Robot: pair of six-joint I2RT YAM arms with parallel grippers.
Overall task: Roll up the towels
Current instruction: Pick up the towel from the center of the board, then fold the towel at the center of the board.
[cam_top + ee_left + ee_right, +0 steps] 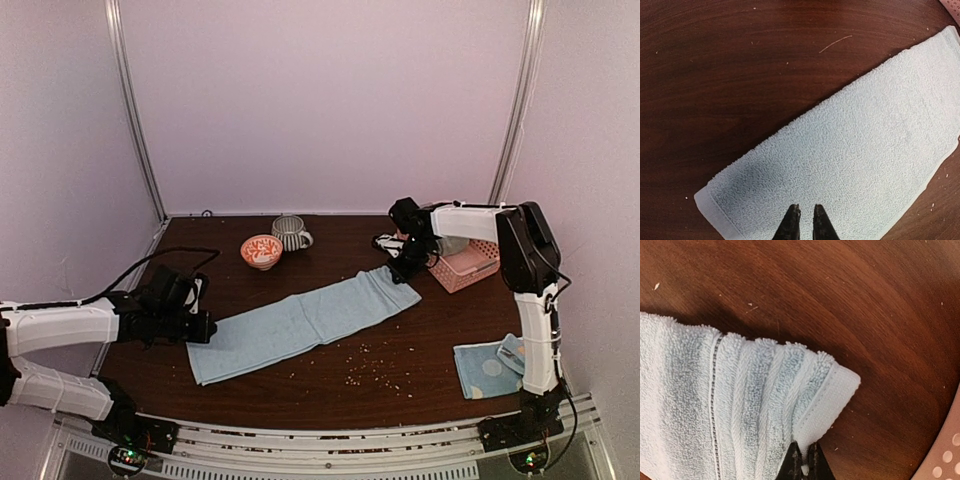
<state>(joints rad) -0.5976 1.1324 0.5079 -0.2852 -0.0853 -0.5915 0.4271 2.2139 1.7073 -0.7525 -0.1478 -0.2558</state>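
Note:
A long light blue towel lies flat and slantwise across the dark table, running from front left to back right. My left gripper hovers over its near-left end; the fingertips are nearly together with nothing between them. At the far right end, my right gripper is shut on the white hem at the towel's corner, and the ribbed border bunches beside it. Another towel, light blue with pale dots, sits folded at the front right by the right arm's base.
A pink lattice basket stands just right of the right gripper, its rim showing in the right wrist view. An orange patterned bowl and a striped mug stand at the back. Crumbs dot the table in front of the long towel.

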